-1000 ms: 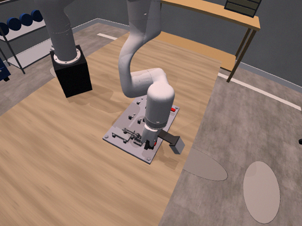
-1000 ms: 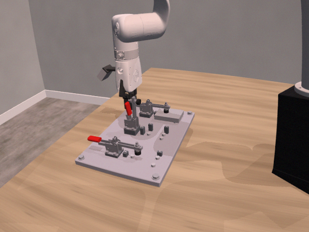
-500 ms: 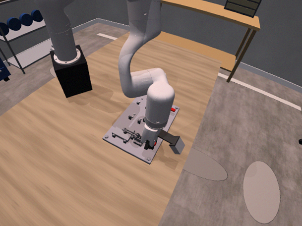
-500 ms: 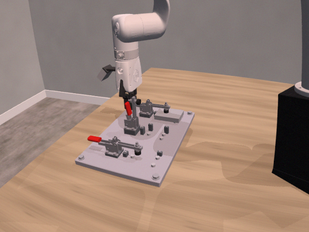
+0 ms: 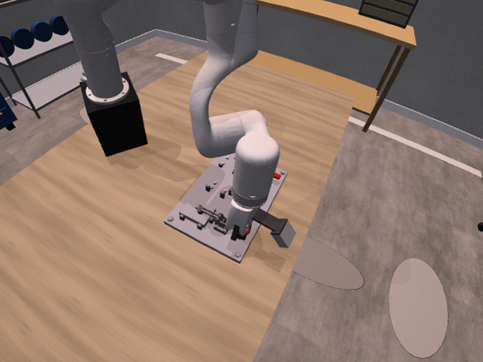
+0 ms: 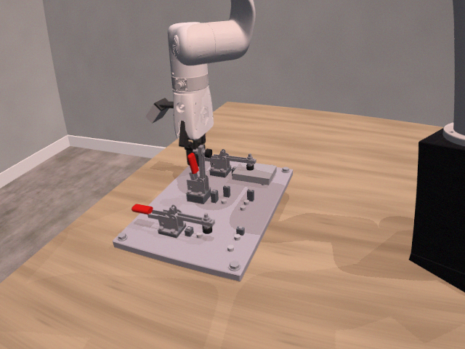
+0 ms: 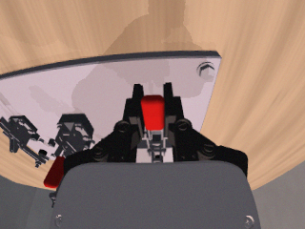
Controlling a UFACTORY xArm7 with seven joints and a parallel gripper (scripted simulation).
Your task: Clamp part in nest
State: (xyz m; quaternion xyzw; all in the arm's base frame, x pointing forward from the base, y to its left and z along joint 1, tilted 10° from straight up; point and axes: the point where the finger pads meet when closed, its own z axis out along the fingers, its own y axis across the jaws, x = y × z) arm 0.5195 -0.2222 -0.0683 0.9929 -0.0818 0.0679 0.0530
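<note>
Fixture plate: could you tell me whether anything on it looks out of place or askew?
One red handle stands steeply tilted, while the near clamp's handle lies flat. The part lies flat under a level bar.

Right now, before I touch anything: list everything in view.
table: one, wood, under everything
plate: one, grey, on the table
clamps: three, grey, in a row on the plate
handles: three, red; near one lying flat, middle one raised, far one at the plate's edge
block: one, grey, under the far clamp's bar
discs: four, blue, on a background rack
bench: one, wood, background
pedestal: one, black, on the table
arm: one, white
claw: one, black, shut on the far handle
</note>
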